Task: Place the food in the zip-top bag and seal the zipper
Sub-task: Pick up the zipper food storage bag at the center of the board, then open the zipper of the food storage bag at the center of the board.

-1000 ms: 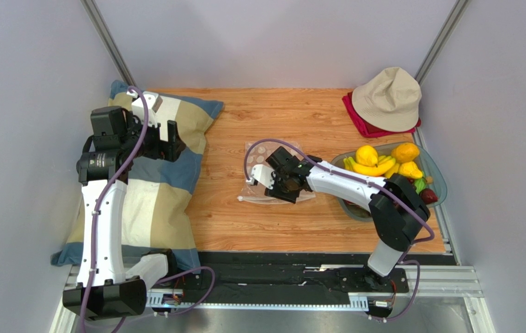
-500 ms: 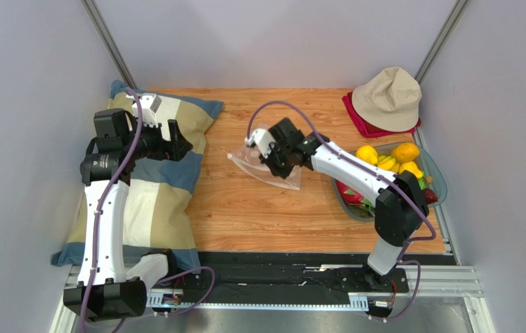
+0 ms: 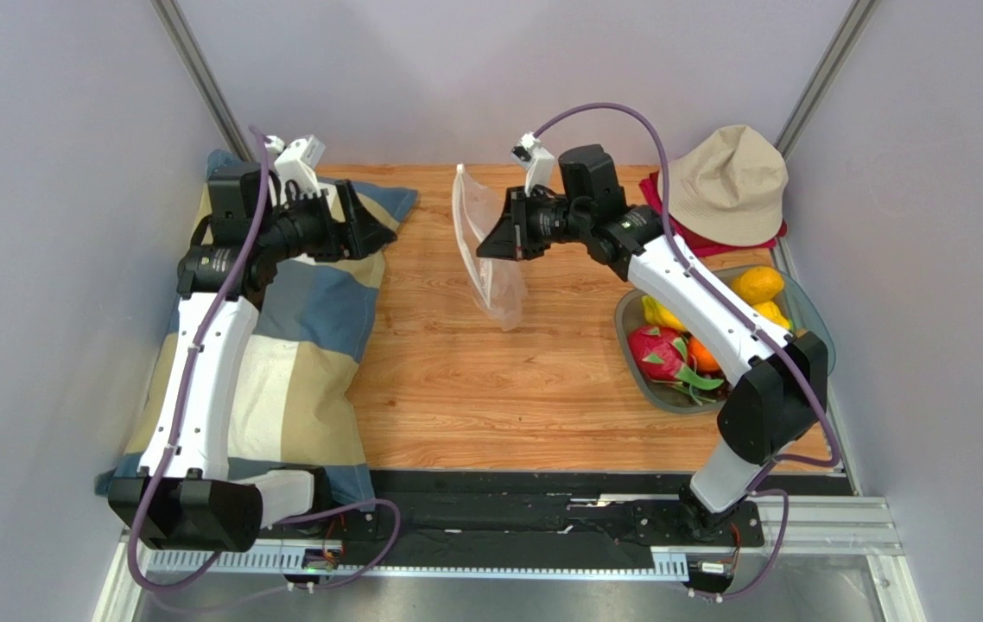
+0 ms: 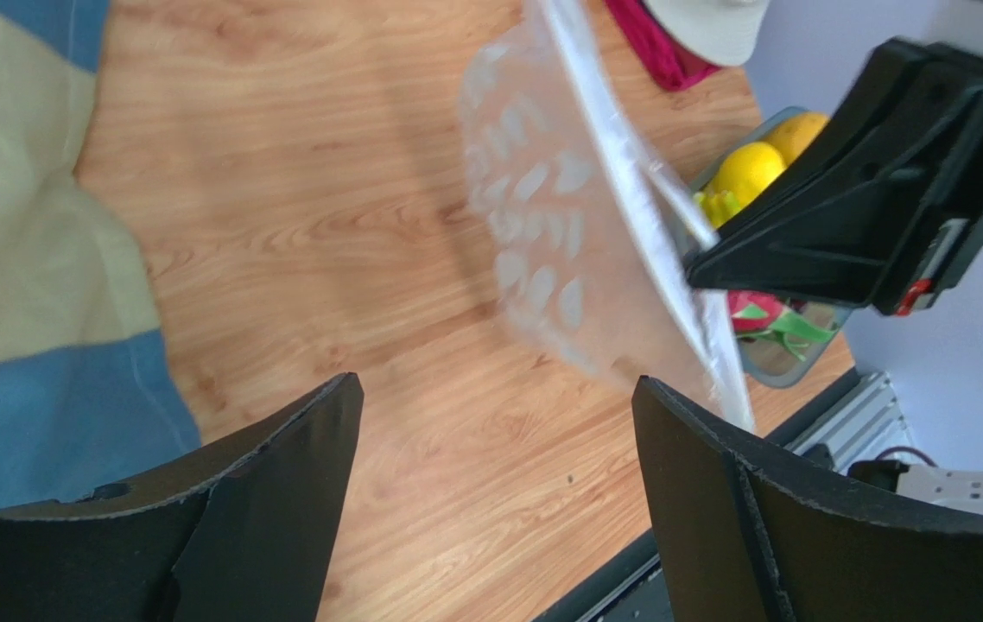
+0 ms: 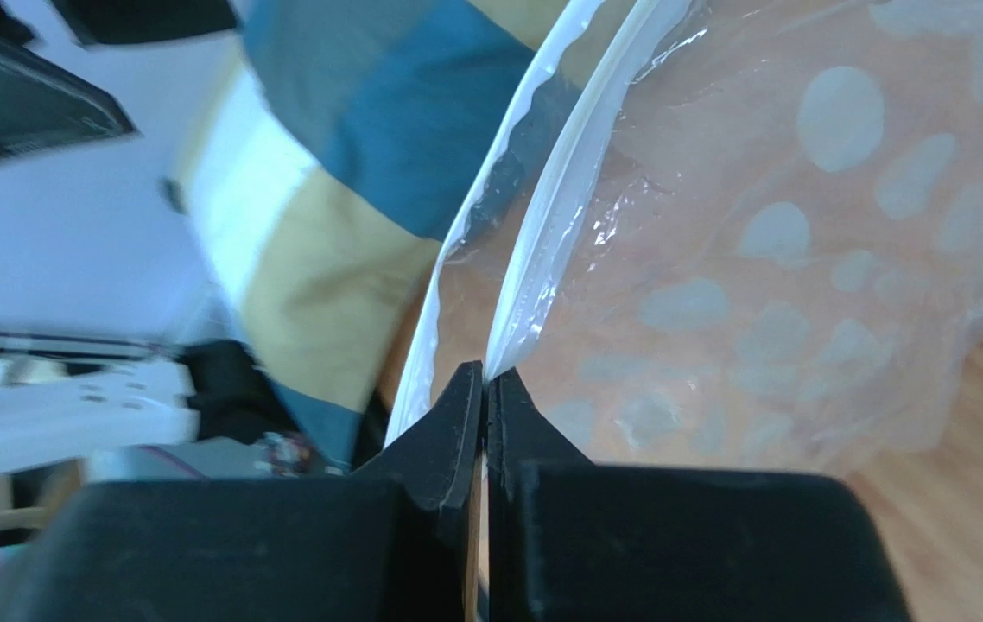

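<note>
Right hand (image 3: 505, 239) just lifted the zip-top bag (image 3: 490, 266) off the worktop (image 3: 497, 389); it's clamped tight on the zipper (image 5: 572, 182) edge, so the bag dangles mid-air, clear, dotted, limp, empty; left hand (image 3: 377, 228) gapes wide, holding nothing, facing it; guessing it grabs the other lip next; food (image 3: 656, 350) sits in the tray (image 3: 666, 403).

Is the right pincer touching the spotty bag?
Touching. The right wrist view shows the right pincer shut on the white zipper strip of the spotty bag.

zip-top bag (image 5: 769, 259): cropped at top and right edges | food (image 3: 660, 351): partly behind right arm (image 3: 699, 303)
</note>
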